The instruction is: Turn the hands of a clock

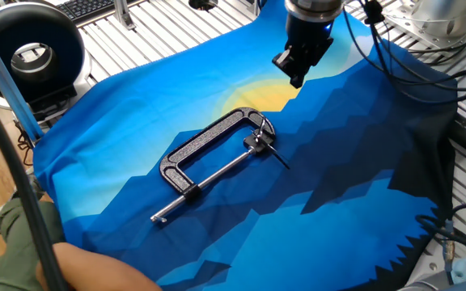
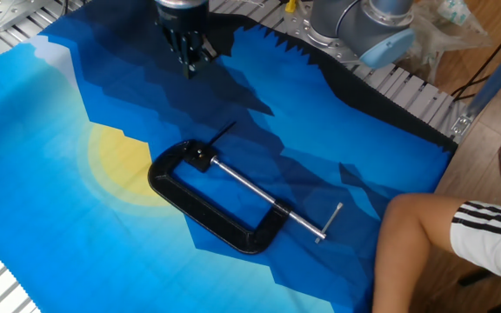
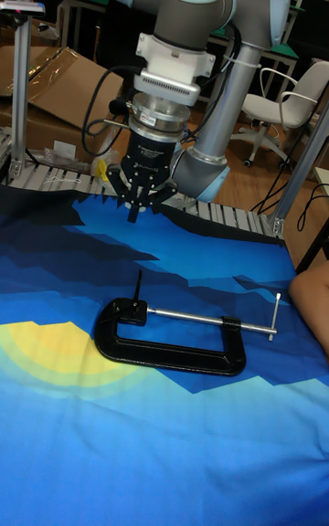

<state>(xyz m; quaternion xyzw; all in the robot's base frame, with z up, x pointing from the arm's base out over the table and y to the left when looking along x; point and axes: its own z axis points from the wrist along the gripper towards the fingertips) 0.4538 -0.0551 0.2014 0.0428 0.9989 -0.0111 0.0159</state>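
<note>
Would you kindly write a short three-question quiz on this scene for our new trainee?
1. True or false: the pincer is touching the clamp.
2. The cloth under the clamp is mainly: A red, B blue, C green.
3. Fill in: the thin dark pin sticks out from the clamp's ___ end.

Key: 1 false, it hangs above the cloth, clear of the clamp; 2 B; 3 the end opposite the silver handle.

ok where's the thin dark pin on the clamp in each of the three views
One fixed view: the pin sits right of centre, at the right end of the clamp.
The other fixed view: pin is just above centre, at the clamp's upper left end.
Tall fixed view: pin stands left of centre.
Shared landmark: the yellow sun patch beside the clamp.
</note>
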